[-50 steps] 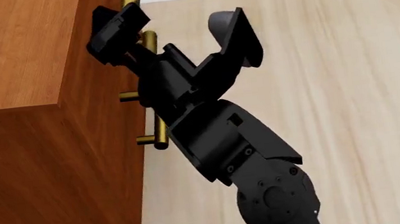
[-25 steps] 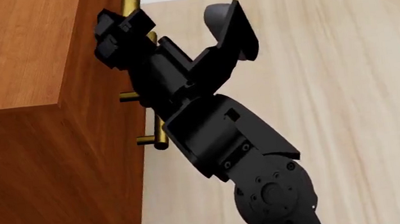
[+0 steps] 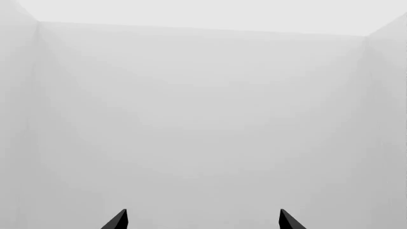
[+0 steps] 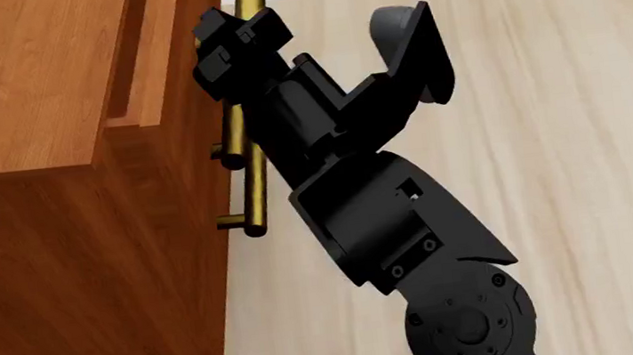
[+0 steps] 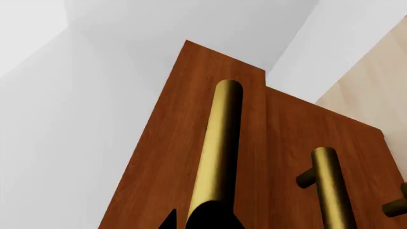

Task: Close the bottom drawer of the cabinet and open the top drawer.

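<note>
Starting at the left of my head view, the cabinet [image 4: 47, 226] fills the frame's left side. Its top drawer [image 4: 143, 67] stands slightly pulled out in the upper left, front panel proud of the cabinet face. Right of it, my right gripper [image 4: 234, 57] is clamped on the top drawer's brass handle [image 4: 248, 122], jaws clenched around the bar. The bottom drawer I can make out by its brass handle. My left gripper [image 3: 202, 220] shows only two dark fingertips held apart, released, against a blank pale wall [image 3: 203, 119].
</note>
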You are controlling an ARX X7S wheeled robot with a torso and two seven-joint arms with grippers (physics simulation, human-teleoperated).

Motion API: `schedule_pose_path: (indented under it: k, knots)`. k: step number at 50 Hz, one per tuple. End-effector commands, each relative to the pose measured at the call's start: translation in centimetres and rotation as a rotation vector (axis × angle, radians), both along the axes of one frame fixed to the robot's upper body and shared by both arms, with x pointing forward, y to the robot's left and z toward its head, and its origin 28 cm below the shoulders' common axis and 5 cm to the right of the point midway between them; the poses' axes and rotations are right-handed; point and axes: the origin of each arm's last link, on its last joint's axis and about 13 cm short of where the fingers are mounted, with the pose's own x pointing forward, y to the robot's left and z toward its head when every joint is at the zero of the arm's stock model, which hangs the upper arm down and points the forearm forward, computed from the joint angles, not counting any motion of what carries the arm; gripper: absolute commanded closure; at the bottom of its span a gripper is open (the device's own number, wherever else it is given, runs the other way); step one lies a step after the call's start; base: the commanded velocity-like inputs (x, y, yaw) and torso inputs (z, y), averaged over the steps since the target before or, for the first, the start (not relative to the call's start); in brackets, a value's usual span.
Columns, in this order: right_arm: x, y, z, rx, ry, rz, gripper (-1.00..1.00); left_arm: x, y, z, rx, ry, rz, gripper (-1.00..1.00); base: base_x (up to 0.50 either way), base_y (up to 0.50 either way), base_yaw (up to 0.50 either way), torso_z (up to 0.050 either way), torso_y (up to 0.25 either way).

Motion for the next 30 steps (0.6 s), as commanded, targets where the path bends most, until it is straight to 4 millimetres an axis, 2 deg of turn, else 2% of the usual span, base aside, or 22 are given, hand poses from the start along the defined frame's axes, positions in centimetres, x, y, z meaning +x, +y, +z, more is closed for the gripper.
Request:
schedule_pose_path:
  k: [1, 16, 30]
  knots:
    - [-0.9, -0.6, 0.8, 0.063, -0.041, 0.006, 1.0, -0.1, 0.0, 0.1, -0.001, -0.002, -0.004, -1.0, 0.0, 0.0, 0.0, 0.0, 0.0]
    - [-1.8, -2.1, 1.8, 0.188, -0.039, -0.04, 1.0, -0.2, 0.0, 0.2, -0.005, -0.005, -0.006, -1.0, 0.0, 0.0, 0.0, 0.001, 0.004]
    - [-2.0, -3.7, 1.7, 0.305, -0.043, -0.094, 1.0, -0.3, 0.0, 0.5, -0.005, -0.011, -0.006, -1.0, 0.0, 0.0, 0.0, 0.0, 0.004]
